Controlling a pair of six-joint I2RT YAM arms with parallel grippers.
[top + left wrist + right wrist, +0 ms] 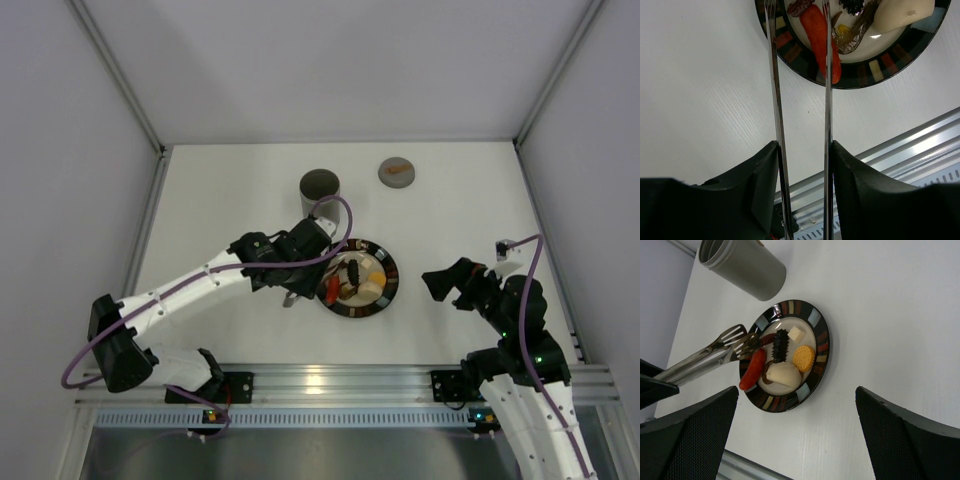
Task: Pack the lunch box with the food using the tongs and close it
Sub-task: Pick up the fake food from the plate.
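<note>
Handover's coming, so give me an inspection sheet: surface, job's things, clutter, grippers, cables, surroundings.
Surface: white table, no spills seen.
Job's things: lunch box upright and open behind the plate; lid lying apart to its right; food on the plate; tongs reaching over the plate's edge.
Clutter: nothing seen.
Grippers: left gripper part open around the tongs; right gripper open, empty, right of the plate.
Cables: purple cable along each arm; the left one arcs near the lunch box.
Surroundings: white walls on three sides; metal rail at the near edge.
</note>
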